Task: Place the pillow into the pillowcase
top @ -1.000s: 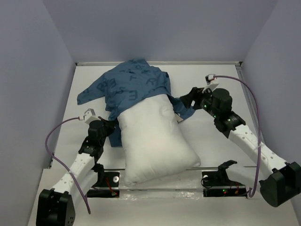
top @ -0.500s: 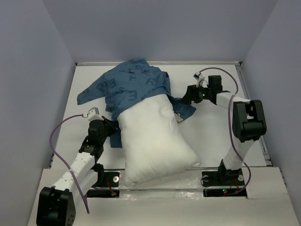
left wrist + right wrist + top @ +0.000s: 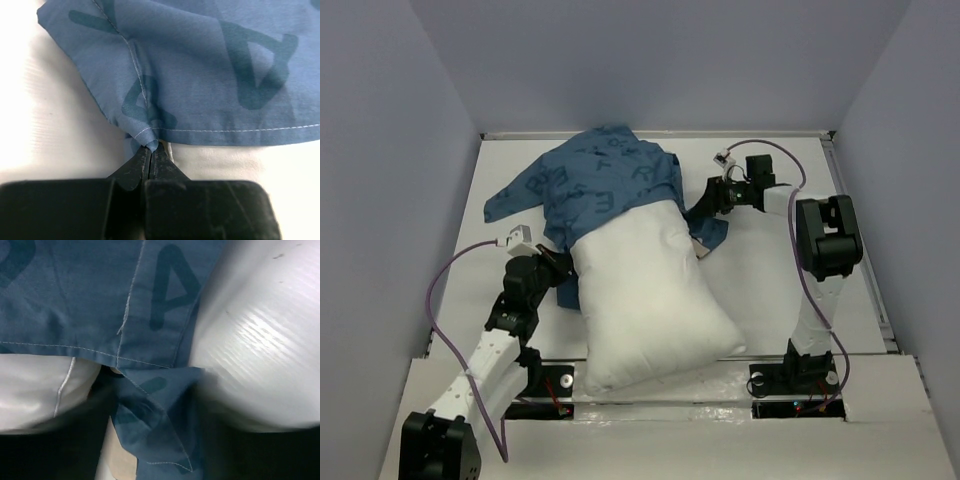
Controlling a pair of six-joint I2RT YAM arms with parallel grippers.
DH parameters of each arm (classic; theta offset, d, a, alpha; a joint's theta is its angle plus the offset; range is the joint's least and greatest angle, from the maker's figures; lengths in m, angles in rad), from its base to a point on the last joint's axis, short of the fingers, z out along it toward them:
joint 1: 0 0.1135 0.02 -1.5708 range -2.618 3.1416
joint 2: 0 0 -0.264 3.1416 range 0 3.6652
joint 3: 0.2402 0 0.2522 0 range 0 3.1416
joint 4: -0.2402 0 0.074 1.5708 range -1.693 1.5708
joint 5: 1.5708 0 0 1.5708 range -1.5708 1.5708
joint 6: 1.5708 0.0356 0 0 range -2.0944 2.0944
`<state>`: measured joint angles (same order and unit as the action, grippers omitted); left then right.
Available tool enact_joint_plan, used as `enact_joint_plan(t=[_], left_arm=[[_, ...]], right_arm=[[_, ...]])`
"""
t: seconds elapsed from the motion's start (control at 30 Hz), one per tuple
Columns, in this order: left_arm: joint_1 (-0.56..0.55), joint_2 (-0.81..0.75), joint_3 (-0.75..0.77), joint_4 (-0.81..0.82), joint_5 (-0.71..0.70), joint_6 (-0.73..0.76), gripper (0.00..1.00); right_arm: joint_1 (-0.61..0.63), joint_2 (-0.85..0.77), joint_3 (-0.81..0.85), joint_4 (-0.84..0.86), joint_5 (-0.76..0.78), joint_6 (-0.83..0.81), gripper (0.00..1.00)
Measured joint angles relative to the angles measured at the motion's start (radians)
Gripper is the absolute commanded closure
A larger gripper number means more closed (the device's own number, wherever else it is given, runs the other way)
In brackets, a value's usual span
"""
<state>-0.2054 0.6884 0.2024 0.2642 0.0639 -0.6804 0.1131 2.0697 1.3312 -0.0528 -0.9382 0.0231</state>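
Observation:
The white pillow (image 3: 650,300) lies lengthwise in the middle of the table, its far end inside the blue lettered pillowcase (image 3: 605,180). My left gripper (image 3: 557,268) is at the pillow's left side, shut on a pinched fold of the pillowcase hem (image 3: 150,142); white pillow (image 3: 230,165) shows just under that hem. My right gripper (image 3: 704,207) is at the pillowcase's right edge. In the right wrist view its jaws are blurred dark shapes wide apart, with a loose hem corner (image 3: 150,415) between them and the pillow (image 3: 35,390) to the left.
Grey walls close in the white table (image 3: 790,270) on the left, back and right. A purple cable (image 3: 435,300) loops off the left arm and another (image 3: 798,270) hangs by the right arm. The arm bases (image 3: 790,380) stand at the near edge.
The right arm has come down at the right, and its gripper has dropped to the pillowcase's right edge. The left gripper holds its place.

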Motion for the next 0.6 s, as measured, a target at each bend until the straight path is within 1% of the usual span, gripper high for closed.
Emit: enact_joint_plan(t=[0.03,0.07,0.13,0.2,0.23,0.3,0.37,0.4,0.47,0.53,0.6], left_arm=[[0.000,-0.007,0.000,0.000,0.004,0.000,1.00],[0.000,-0.016,0.000,0.000,0.010,0.000,1.00],[0.000,-0.027,0.002,-0.003,0.016,0.000,1.00],[0.000,-0.037,0.012,-0.011,0.026,0.000,1.00],[0.000,-0.040,0.020,-0.019,0.032,0.000,1.00],[0.000,-0.046,0.065,-0.068,0.050,0.000,1.00],[0.000,-0.050,0.135,-0.122,0.069,0.000,1.00],[0.000,-0.050,0.203,-0.154,0.082,0.001,1.00],[0.000,-0.043,0.335,-0.218,0.105,0.004,1.00],[0.000,-0.006,0.537,-0.285,0.155,0.006,1.00],[0.001,0.043,0.696,-0.313,0.182,0.008,1.00]], right_arm=[[0.010,0.011,0.008,0.000,-0.004,-0.001,0.78],[0.018,0.014,0.008,0.000,-0.008,0.008,1.00],[0.039,0.016,0.000,-0.007,-0.020,0.014,1.00],[0.053,0.012,-0.013,0.004,-0.023,0.050,1.00],[0.062,-0.009,-0.045,0.026,-0.024,0.080,1.00],[0.071,-0.069,-0.117,0.068,-0.023,0.138,1.00],[0.081,-0.196,-0.223,0.124,-0.019,0.216,1.00],[0.086,-0.310,-0.282,0.138,-0.011,0.264,1.00],[0.114,-0.514,-0.305,0.144,0.007,0.335,1.00],[0.135,-0.652,-0.275,0.139,0.010,0.404,1.00],[0.152,-0.770,-0.169,0.135,0.008,0.497,1.00]])
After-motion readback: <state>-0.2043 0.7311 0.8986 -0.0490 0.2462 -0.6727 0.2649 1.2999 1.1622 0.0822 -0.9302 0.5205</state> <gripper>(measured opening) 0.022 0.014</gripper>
